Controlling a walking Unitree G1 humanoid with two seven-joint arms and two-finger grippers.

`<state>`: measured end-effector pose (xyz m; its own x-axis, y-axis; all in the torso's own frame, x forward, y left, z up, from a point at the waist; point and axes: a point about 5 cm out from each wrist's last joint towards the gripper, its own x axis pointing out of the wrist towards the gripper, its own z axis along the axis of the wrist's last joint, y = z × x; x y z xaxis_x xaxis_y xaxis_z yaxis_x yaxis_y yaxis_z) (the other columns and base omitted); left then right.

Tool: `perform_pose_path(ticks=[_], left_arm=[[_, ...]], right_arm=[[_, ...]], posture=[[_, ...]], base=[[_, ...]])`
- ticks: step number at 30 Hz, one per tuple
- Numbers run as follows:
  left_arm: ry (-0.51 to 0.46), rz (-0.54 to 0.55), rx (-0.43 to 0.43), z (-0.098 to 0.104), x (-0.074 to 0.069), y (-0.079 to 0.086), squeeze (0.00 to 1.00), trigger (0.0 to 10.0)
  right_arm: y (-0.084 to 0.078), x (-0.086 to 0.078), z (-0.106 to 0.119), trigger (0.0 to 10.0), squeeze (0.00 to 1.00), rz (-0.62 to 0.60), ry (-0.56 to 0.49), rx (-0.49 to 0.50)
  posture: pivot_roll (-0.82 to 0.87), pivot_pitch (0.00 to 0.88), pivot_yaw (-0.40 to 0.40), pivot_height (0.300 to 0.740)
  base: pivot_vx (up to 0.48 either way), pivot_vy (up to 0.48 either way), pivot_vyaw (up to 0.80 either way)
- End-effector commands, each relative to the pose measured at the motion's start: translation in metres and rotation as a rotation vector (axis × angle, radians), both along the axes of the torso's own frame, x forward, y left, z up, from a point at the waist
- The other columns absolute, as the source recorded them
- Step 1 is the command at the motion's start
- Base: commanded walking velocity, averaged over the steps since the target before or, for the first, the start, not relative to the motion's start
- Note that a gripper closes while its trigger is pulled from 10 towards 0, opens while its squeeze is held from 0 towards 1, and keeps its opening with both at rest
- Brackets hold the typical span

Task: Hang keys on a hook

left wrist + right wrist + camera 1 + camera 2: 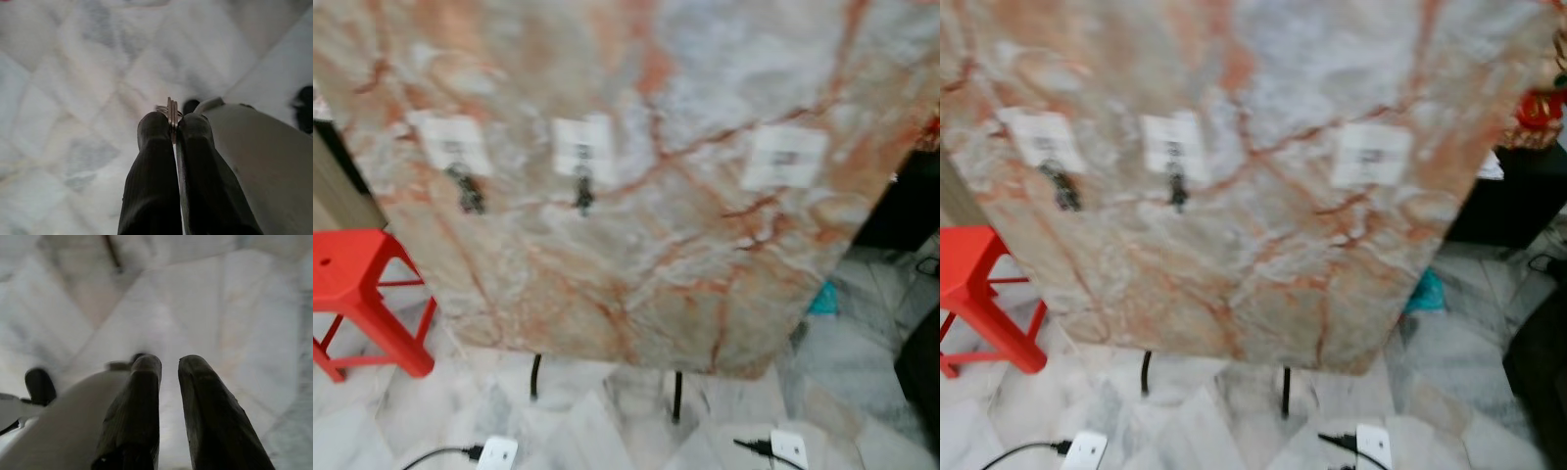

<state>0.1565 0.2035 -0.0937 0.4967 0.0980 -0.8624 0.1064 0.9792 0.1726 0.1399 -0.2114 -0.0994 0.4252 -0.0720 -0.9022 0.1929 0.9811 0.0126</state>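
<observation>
A tall panel with a pink-and-grey marble pattern (646, 255) stands in front of me, blurred. It carries three white hook plates in a row: left (455, 142), middle (582, 147) and right (785, 157). Dark bunches of keys hang below the left plate (467, 191) and the middle plate (584, 191); the right plate's hook is too blurred to make out. In the left wrist view my left gripper (173, 128) is shut on a small bunch of metal keys (171, 113), over the marble floor. My right gripper (168, 369) hangs over the floor, fingers slightly apart, holding nothing.
A red plastic stool (357, 279) stands at the panel's left. Two thin black legs (677, 397) hold the panel up. White parts of my own arms with black cables (496, 452) (788, 447) show above the floor in front. Dark furniture (906, 211) and a teal item (822, 299) are at the right.
</observation>
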Motion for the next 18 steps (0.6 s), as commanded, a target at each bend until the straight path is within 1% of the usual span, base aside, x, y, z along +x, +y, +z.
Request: perform_pose_path(ticks=[1,8,18], left_arm=[[0.021,-0.004,0.027,-0.0014,-0.0072,0.0084,0.00,10.0],[0.019,-0.006,0.028,-0.0017,-0.0076,0.0072,0.00,10.0],[0.010,-0.005,0.038,0.0003,-0.0050,0.0125,0.00,10.0]], right_arm=[[0.0034,0.0082,0.0024,10.0,0.00,0.006,-0.027,0.006],[-0.0008,0.0104,0.0040,10.0,0.00,0.005,-0.029,-0.002],[0.0018,0.0129,0.0045,10.0,0.00,0.009,-0.034,0.008]], posture=[[-0.05,0.000,-0.023,0.740],[-0.05,0.000,-0.019,0.740],[-0.05,0.000,-0.015,0.740]], base=[[0.000,-0.368,0.00],[0.000,-0.367,0.00],[0.000,-0.367,0.00]])
